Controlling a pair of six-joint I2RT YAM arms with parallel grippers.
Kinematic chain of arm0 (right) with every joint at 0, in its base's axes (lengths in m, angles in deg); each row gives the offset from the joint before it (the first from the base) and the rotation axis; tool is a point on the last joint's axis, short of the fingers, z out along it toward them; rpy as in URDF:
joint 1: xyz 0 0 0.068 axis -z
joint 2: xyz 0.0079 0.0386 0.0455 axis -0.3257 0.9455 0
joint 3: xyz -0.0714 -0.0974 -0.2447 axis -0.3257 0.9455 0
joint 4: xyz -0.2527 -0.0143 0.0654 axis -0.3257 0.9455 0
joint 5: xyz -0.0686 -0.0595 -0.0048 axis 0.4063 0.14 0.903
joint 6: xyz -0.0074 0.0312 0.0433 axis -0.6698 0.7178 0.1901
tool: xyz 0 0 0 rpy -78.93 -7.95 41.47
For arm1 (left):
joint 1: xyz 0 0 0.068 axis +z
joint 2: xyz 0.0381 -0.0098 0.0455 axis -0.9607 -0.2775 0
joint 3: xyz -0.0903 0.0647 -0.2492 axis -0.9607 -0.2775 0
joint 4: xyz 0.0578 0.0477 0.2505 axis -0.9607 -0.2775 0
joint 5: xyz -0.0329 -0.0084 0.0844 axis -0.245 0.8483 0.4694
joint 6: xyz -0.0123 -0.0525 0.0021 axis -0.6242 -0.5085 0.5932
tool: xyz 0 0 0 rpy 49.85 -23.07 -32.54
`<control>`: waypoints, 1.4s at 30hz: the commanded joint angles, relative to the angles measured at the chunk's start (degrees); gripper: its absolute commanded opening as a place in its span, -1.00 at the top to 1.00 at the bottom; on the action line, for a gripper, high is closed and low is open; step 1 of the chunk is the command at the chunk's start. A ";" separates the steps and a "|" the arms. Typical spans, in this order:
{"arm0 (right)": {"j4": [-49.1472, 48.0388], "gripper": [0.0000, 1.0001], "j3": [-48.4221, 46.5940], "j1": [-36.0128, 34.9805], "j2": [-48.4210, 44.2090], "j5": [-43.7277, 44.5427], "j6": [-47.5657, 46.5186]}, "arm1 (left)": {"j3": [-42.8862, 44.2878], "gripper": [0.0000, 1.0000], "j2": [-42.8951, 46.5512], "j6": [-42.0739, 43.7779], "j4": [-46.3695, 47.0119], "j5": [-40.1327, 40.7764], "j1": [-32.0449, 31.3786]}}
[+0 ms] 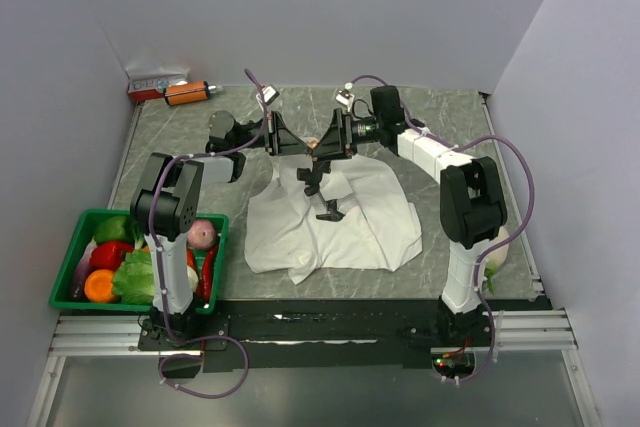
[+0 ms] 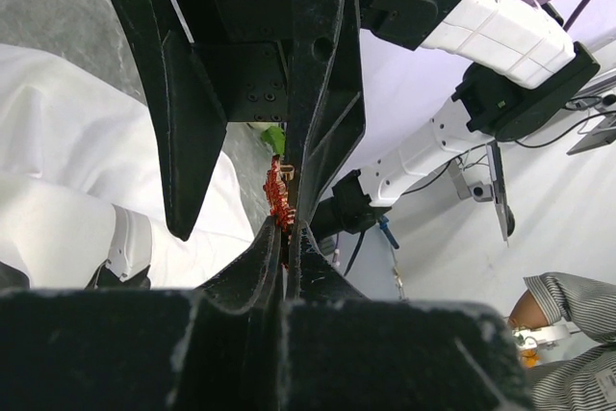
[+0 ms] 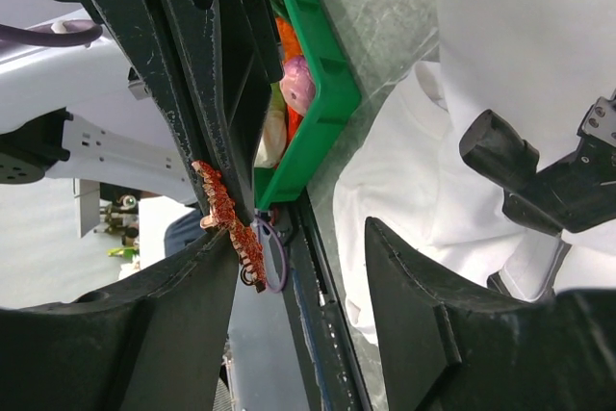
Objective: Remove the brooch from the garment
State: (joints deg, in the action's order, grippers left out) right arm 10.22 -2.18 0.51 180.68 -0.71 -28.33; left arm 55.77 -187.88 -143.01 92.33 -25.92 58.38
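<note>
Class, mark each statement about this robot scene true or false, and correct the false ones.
1. The left gripper is shut on the brooch. True.
2. The right gripper is shut too. False: its fingers stand apart.
3. The green basket sits to the right of the garment. False: it sits on the garment's left.
4. The garment lies on the table. True.
5. An orange bottle lies near the table's far left corner. True.
</note>
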 commanded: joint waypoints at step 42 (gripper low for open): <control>-3.44 -0.20 -1.12 4.62 -3.85 7.06 -6.64 | -0.68 0.98 5.83 8.25 0.15 -3.89 -0.58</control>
State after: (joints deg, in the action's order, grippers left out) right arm 11.40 -2.31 1.69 177.90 3.16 -33.78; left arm 54.43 -186.35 -134.88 89.68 -23.42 58.05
